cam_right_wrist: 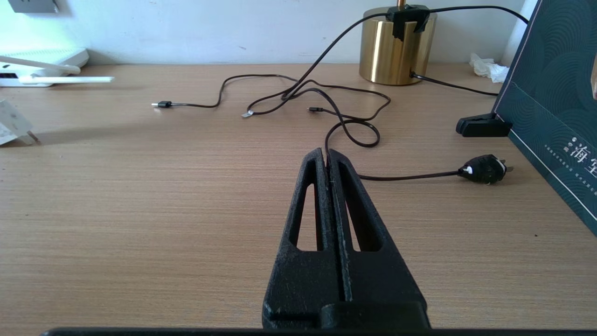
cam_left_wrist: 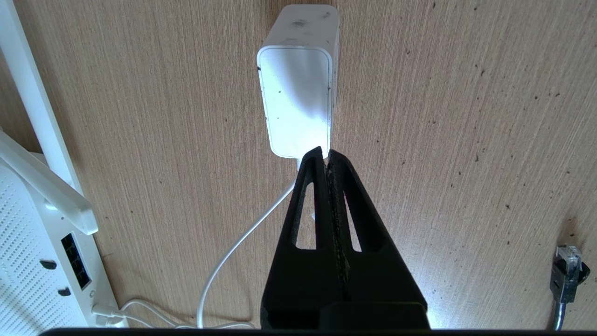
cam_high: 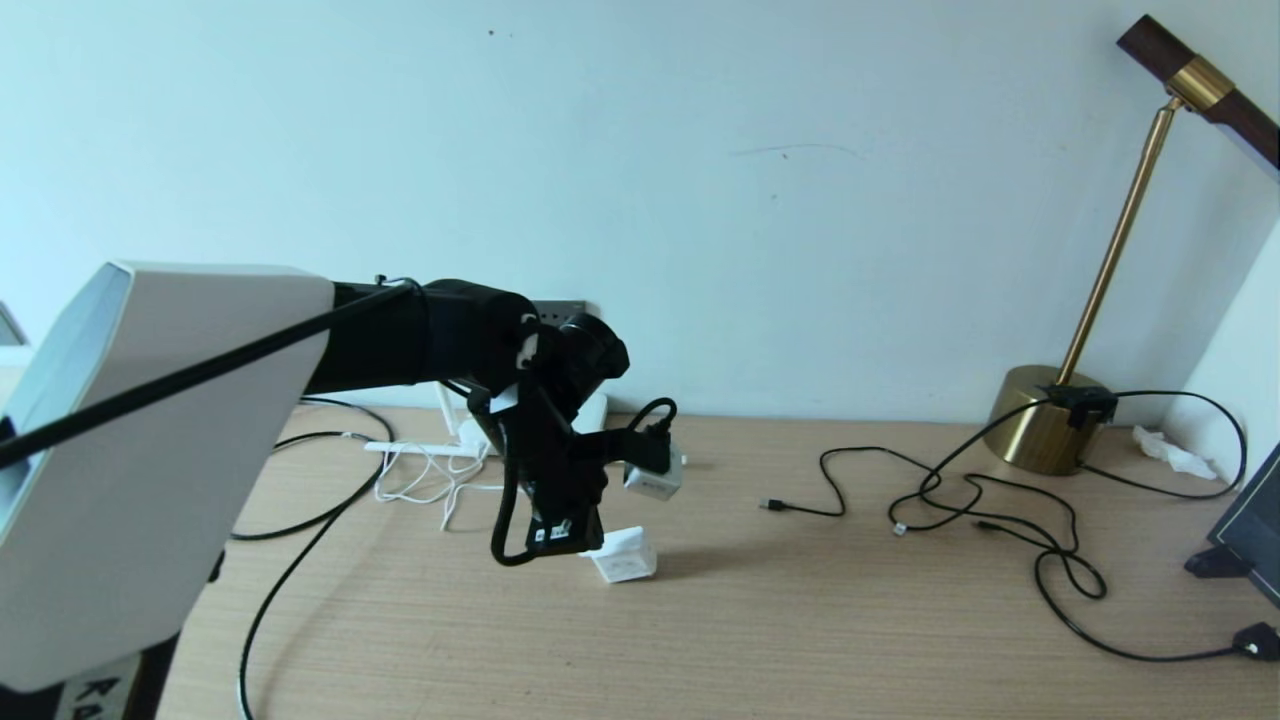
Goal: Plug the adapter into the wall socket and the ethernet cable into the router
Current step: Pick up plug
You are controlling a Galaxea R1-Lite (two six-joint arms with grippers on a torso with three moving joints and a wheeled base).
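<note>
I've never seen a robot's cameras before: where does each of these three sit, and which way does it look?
Head view: high on the robot, looking down across the desk to the wall; its left arm shows.
Left wrist view: behind the shut left gripper, looking down at the adapter, router beside it.
Right wrist view: behind the shut right gripper, low, looking along the desk.
Shared: the lamp base in the head and right wrist views.

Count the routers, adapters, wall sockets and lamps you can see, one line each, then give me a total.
router: 1
adapter: 1
wall socket: 1
lamp: 1
Total: 4
</note>
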